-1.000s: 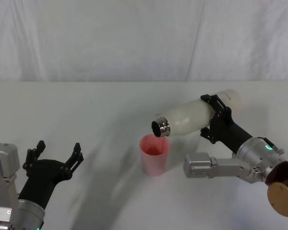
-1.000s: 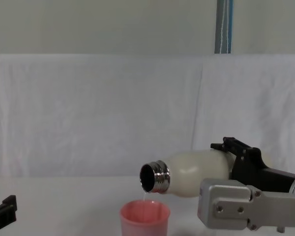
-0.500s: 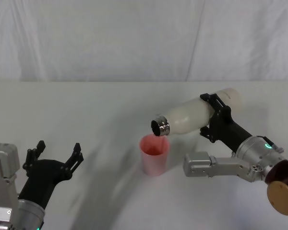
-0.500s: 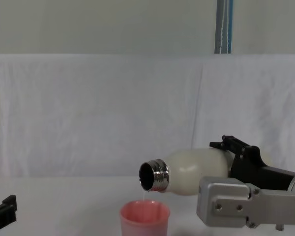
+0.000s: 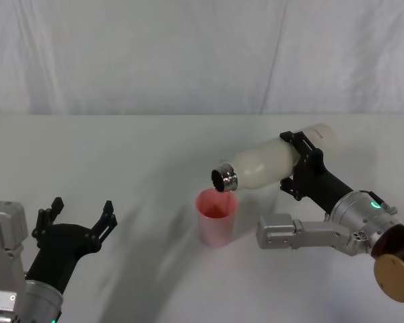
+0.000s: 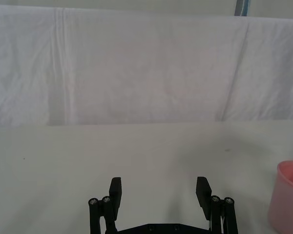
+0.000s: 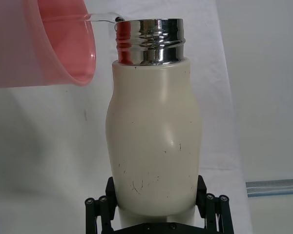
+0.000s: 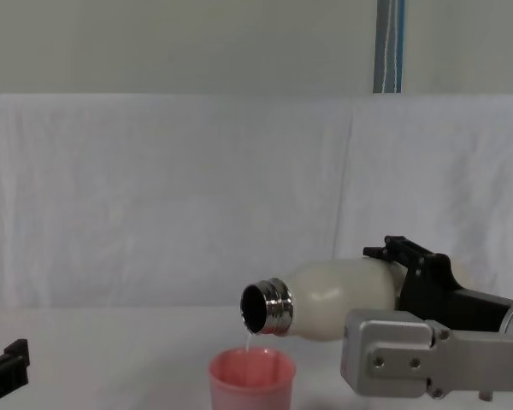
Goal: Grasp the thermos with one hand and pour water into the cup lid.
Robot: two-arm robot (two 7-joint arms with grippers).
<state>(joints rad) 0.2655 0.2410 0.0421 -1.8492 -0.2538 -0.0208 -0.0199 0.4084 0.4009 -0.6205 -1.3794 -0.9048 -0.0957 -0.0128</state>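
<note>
Above the cup lid (image 5: 217, 217), the right claw (image 5: 301, 163) pinches the tilted thermos (image 5: 273, 162). Water runs from its steel neck. On the near left, the left claw (image 5: 75, 217) hovers spread.

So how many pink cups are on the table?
1. The pink cup lid stands upright on the table, just under the steel mouth of the tilted thermos, which the right gripper holds. Nothing seems to hide another.

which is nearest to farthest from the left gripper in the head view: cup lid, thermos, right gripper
From the left gripper, at the lower left:
1. cup lid, centre of the table.
2. thermos, tilted above and right of the cup, neck over its rim.
3. right gripper, clamped on the thermos body, farthest right.
</note>
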